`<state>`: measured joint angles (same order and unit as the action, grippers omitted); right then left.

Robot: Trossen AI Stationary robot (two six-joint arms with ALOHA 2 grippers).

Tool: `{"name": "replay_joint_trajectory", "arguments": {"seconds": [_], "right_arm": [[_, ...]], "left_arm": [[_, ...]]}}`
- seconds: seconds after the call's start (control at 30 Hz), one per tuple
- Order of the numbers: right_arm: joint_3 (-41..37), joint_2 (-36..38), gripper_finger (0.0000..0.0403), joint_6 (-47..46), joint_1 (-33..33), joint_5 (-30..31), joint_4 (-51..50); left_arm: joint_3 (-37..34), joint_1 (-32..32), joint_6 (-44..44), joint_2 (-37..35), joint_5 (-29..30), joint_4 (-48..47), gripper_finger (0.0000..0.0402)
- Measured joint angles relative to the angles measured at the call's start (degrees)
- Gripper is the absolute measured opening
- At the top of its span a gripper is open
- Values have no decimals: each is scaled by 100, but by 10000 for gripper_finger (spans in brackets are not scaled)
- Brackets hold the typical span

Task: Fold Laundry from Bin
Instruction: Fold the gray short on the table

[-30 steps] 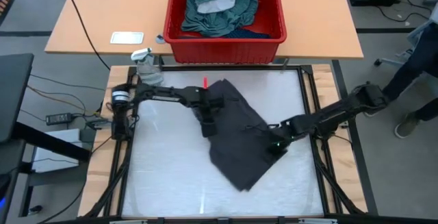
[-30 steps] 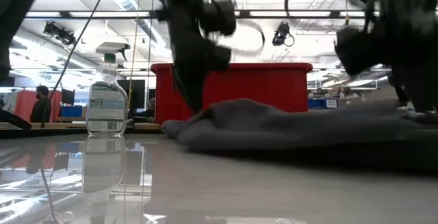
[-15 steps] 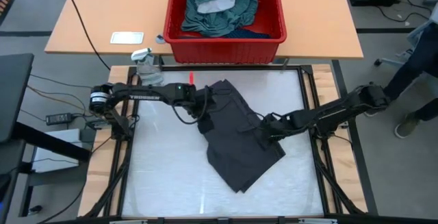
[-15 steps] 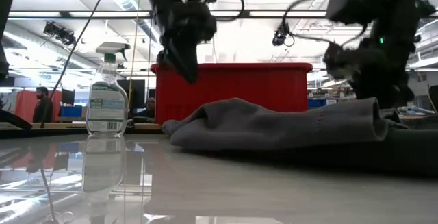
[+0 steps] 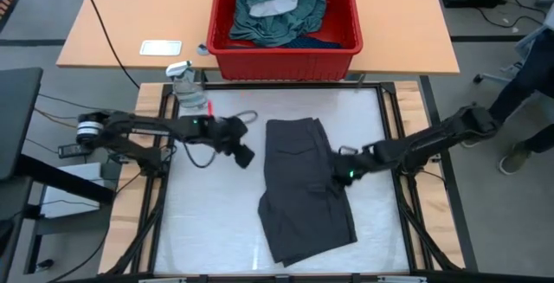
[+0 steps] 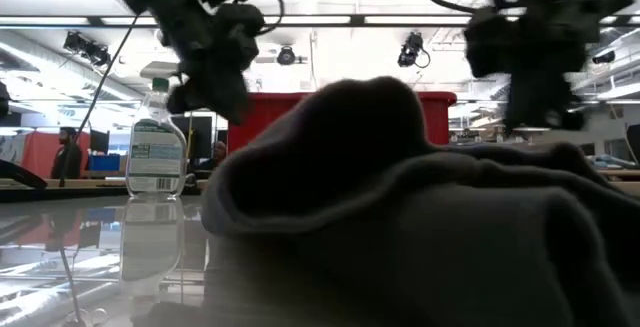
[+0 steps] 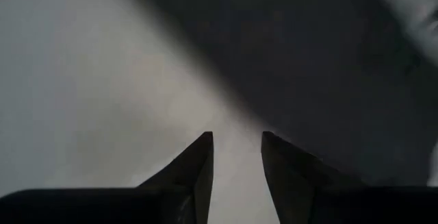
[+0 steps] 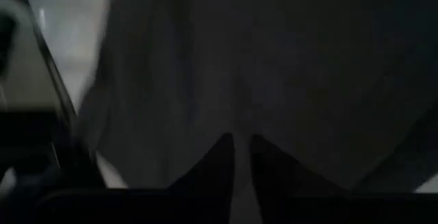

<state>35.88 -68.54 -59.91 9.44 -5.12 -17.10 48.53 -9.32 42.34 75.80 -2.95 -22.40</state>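
White table (image 5: 208,222) | dark grey piece (image 5: 305,188) flat | left gripper (image 5: 245,157) jaws parted, empty | right gripper (image 5: 339,176) jaws unclear

even, bright overhead light fills the high view, ceiling strip lamps (image 6: 300,19) at 12 o'clock glare in the low view and mirror off the glossy table (image 6: 100,277), where the near dark grey piece (image 6: 420,217) looms soft, while both wrist views are dim and blurred.

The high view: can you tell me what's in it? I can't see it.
A dark grey garment lies on the white table between two robot arms. The left gripper is off it; the right gripper is at its edge. Behind, a red bin holds more laundry.
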Motion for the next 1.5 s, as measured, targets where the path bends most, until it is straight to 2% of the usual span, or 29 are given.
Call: {"name": "replay_joint_trajectory", "arguments": {"seconds": [0.17,0.3,0.4,0.5,0.77,0.87,1.13,1.27,1.37,1.5], "right_arm": [[-2,289,134,736,-1431,135,-68],[-2,230,193,1068,-2493,52,-66],[-2,-6,231,1250,-3167,-195,-60],[-2,-346,262,1505,-3695,-508,-34],[-2,-1106,319,2054,-4607,-1572,763],[-2,-1470,329,2099,-4823,-1749,1035],[82,-2486,331,1906,-4870,-2619,2139],[251,-2730,312,1886,-4838,-2771,2190],[316,-2806,266,1735,-4833,-2780,2177],[345,-2840,160,1737,-4701,-2920,2202]], "left_arm": [[-710,-918,72,160,-826,1958,192],[-784,-1473,-156,624,-1062,2358,244],[-729,-1785,-250,1040,-1560,2974,271],[-650,-1982,-248,1552,-2029,3662,283],[-281,-2297,-263,2568,-2829,3835,284],[-157,-2300,-268,2775,-2951,3862,284],[164,-2254,-268,3202,-3058,3869,279],[236,-2180,-576,3236,-2983,3988,245],[258,-2111,-827,3236,-2972,4030,193],[256,-1978,-1273,3236,-2969,4042,112]]}}
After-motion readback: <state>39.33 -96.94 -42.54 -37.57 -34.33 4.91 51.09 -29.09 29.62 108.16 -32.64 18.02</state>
